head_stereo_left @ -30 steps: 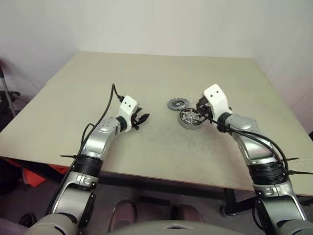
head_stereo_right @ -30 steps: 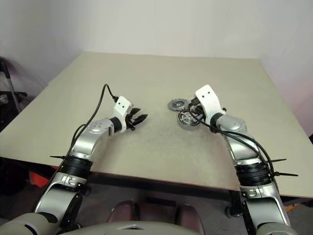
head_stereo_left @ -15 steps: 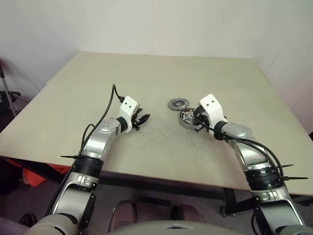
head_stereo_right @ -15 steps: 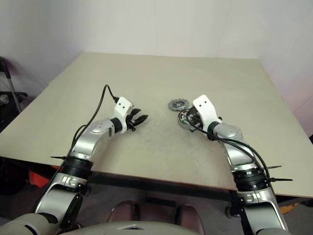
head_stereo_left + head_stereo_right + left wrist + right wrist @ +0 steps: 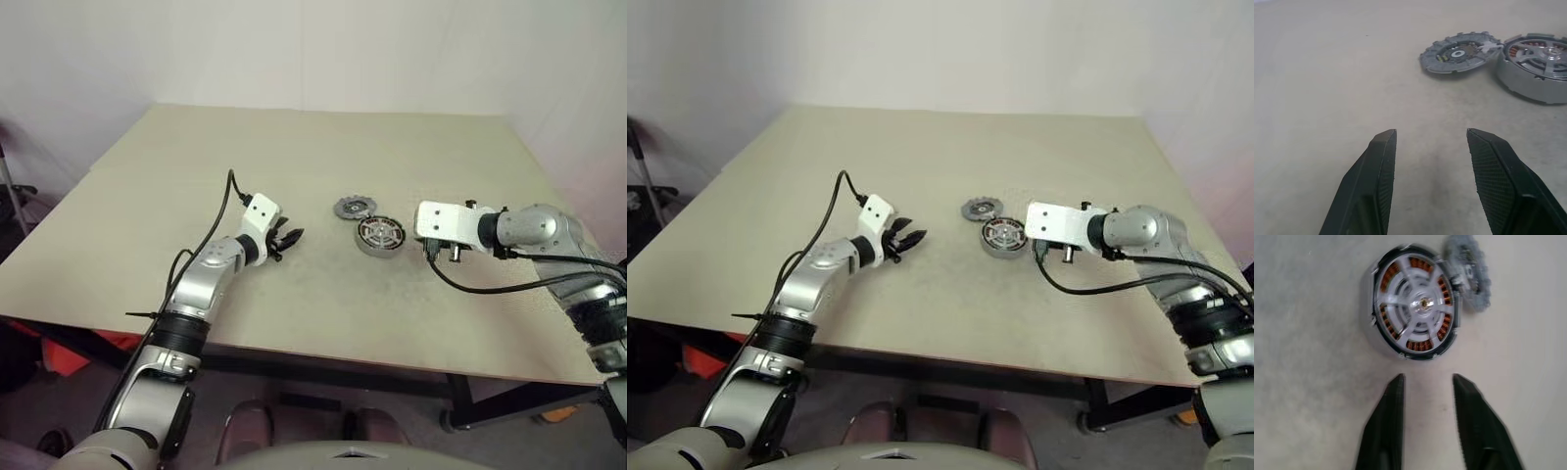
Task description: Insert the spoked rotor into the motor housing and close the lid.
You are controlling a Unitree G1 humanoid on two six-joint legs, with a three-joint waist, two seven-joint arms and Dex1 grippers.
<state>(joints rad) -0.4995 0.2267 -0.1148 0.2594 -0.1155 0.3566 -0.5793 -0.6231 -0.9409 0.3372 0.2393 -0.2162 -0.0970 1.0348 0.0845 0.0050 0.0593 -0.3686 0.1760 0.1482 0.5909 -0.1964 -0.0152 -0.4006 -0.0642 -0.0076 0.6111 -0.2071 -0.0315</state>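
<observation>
Tabletop, pale beige laminate (image 5: 196, 147), carries three metal parts grouped near its middle, a little toward the right edge

Left gripper (image 5: 289, 239), black two-fingered, hovers low over the table left of the parts, pointing toward them; fingers (image 5: 1376, 186) spread apart, nothing between them, only bare surface in the gap. Black cable loops from its white wrist block back along the silver arm

Lid (image 5: 355, 208), flat grey round disc with notched scalloped rim and dark centre, lies flat on the table, on the far side of the group. In the left wrist view its rim looks to touch or just overlap the housing's edge (image 5: 1459, 51); cannot tell which

Motor housing (image 5: 380, 235), shallow round silver metal cup with copper-coloured coils in a ring, sits upright just beside the lid, on its near-right side. Spoked rotor (image 5: 1418, 306), round wheel with silvery radial spokes around a small central hub, is seated inside the housing, copper coils showing through the gaps between spokes. Lid is not on the housing

Right gripper (image 5: 1425, 382) sits just right of the housing, clear of it, white wrist block (image 5: 441, 220) pointing toward the part. Its black fingers stand parted with bare table between them, gripping nothing
</observation>
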